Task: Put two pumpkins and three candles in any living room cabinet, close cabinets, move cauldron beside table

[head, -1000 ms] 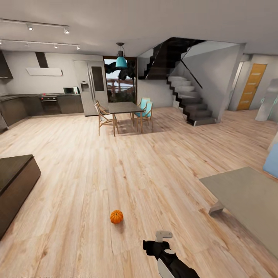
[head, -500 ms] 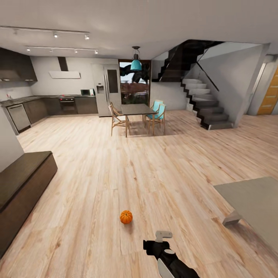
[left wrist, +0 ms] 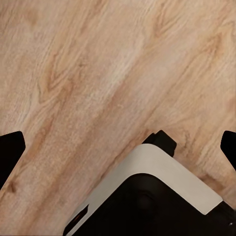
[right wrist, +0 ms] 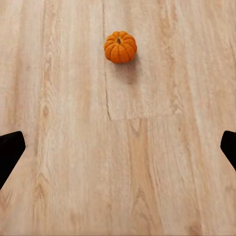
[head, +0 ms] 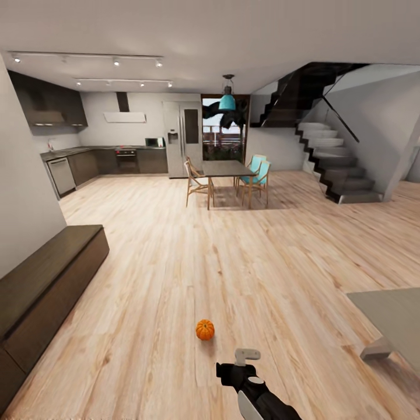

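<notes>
Pumpkin sits upright on the pale wood floor, stem up, small and orange, alone on the planks; the right wrist view shows it ahead of the right gripper, well apart from the dark fingertips, whose jaws stand wide apart with nothing between them. In the head view the right gripper hangs near the pumpkin, a little toward the robot. The left gripper has its jaws spread wide too, over bare floor and a white-and-black part of the robot's body. A long, low dark-brown cabinet runs along the left wall, its front shut. A grey low table stands at the right. Farther off are a dining table with chairs, the kitchen and a staircase.
</notes>
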